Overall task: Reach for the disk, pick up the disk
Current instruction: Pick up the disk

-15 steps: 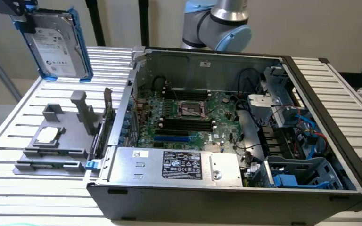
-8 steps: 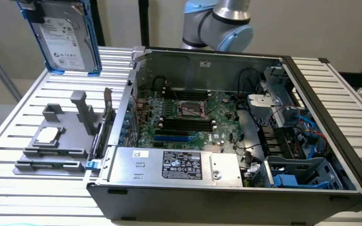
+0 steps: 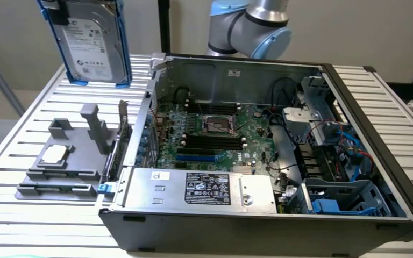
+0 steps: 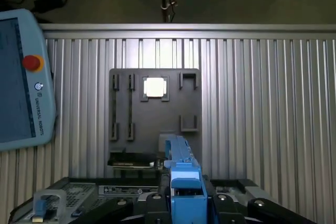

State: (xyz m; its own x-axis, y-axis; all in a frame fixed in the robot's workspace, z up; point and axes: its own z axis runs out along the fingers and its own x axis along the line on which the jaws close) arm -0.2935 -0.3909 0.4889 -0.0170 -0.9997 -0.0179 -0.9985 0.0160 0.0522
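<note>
Clamped between the black end effector's [image 4: 185,205] jaws, the flat silver-grey disk [image 3: 92,45] in its blue plastic carrier hangs in the air above the slatted aluminium counter [image 3: 34,220], at the exterior view's left of the open computer case [image 3: 264,231].

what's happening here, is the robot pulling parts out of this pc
The robot arm has its gripper clamped on the disk, a hard drive in a blue carrier. The disk hangs in the air, off the slatted table, at the exterior view's left of the open computer case. A grey fixture sits on the table beside the case. The pick-up looks done.
</note>
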